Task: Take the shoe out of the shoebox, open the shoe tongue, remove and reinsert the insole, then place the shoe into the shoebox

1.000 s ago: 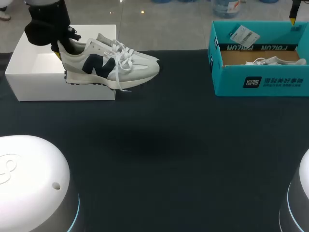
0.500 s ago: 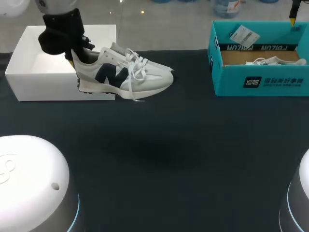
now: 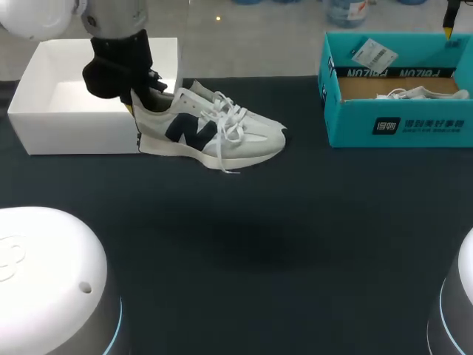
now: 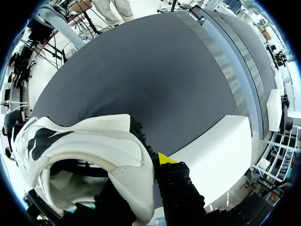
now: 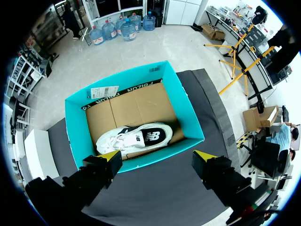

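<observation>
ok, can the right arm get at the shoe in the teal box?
Probably yes. The right gripper hangs open above the teal box, its top is open, and nothing covers the shoe inside.

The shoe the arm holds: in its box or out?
Out. The left gripper holds the shoe by its heel, outside the white box, over the table.

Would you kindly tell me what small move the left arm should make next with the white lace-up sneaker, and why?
Probably lower the white sneaker onto the dark table: the left gripper grips its heel, beside the white cardboard box, seemingly aloft, and opening the tongue needs it resting.
</observation>
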Available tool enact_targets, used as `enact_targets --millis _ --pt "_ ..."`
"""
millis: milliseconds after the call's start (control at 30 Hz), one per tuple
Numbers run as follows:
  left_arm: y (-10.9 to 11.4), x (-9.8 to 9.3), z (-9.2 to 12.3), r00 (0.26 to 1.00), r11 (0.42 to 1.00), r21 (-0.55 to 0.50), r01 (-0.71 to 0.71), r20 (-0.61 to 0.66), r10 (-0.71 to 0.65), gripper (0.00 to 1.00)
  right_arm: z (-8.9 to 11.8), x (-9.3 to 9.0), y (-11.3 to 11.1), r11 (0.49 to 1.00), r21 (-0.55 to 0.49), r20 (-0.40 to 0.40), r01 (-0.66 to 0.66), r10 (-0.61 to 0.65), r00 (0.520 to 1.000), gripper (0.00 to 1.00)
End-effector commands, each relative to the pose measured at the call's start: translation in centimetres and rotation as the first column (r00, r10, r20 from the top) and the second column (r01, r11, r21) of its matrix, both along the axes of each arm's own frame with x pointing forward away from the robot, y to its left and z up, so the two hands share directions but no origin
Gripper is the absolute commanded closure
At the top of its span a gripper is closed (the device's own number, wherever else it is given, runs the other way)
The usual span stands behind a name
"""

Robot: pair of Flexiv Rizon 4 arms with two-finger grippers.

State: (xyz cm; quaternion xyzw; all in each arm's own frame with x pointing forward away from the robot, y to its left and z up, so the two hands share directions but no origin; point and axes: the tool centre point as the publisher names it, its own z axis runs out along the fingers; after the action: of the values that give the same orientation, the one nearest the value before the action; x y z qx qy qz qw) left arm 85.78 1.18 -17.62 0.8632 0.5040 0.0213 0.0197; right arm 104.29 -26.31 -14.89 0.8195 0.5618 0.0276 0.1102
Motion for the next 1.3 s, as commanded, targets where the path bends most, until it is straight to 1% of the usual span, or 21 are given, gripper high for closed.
enact_targets --millis 33,633,667,700,733,767,800,833,933,1067,1167,1300 --pt "0.1 0.3 0.1 1.000 1.000 -0.003 0.001 -0.003 -0.001 1.00 0.0 -0.1 0.0 1.000 0.001 0.002 0.000 0.000 1.000 0.00" --pt "0.1 0.3 0.1 1.000 1.000 -0.003 0.001 -0.003 -0.001 1.00 0.0 -0.1 0.0 1.000 0.001 0.002 0.000 0.000 1.000 0.00" --pt "0.3 -0.1 0.0 1.000 1.000 -0.009 -0.018 0.003 0.018 1.00 0.0 -0.1 0.0 1.000 0.001 0.002 0.000 0.000 1.000 0.00" --pt "0.2 -0.3 -0.2 0.996 0.995 0.045 -0.093 0.000 0.093 1.00 0.0 -0.1 0.0 1.000 0.001 0.002 0.000 0.000 1.000 0.00" --pt "0.1 -0.6 -0.3 0.993 0.992 0.051 -0.119 0.002 0.119 1.00 0.0 -0.1 0.0 1.000 0.001 0.002 0.000 0.000 1.000 0.00" --pt "0.1 -0.8 -0.4 0.982 0.980 0.076 -0.186 -0.014 0.188 1.00 0.0 -0.1 0.0 1.000 0.001 0.002 0.000 0.000 1.000 0.00" --pt "-0.1 -0.9 -0.5 0.977 0.974 0.077 -0.213 0.000 0.214 1.00 0.0 -0.1 0.0 1.000 0.001 0.002 0.000 0.000 1.000 0.00" --pt "-0.1 -1.1 -0.5 0.968 0.966 0.068 -0.249 -0.028 0.251 1.00 0.0 -0.1 0.0 1.000 0.001 0.002 0.000 0.000 1.000 0.00" --pt "-0.1 -1.4 -0.5 0.935 0.931 0.095 -0.351 -0.018 0.354 1.00 0.0 -0.1 0.0 1.000 0.001 0.002 0.000 0.000 1.000 0.00" --pt "-0.7 -2.0 -0.7 0.918 0.916 0.096 -0.390 -0.034 0.394 1.00 0.0 -0.1 0.0 1.000 0.001 0.002 0.000 0.000 1.000 0.00" --pt "-1.7 -2.8 -1.0 0.915 0.910 0.116 -0.399 -0.019 0.403 1.00 0.0 -0.1 0.0 1.000 0.001 0.002 0.000 0.000 1.000 0.00" --pt "-3.6 -4.0 -1.7 0.944 0.933 0.143 -0.330 0.025 0.330 1.00 0.0 -0.1 0.0 1.000 0.001 0.002 0.000 0.000 1.000 0.00"
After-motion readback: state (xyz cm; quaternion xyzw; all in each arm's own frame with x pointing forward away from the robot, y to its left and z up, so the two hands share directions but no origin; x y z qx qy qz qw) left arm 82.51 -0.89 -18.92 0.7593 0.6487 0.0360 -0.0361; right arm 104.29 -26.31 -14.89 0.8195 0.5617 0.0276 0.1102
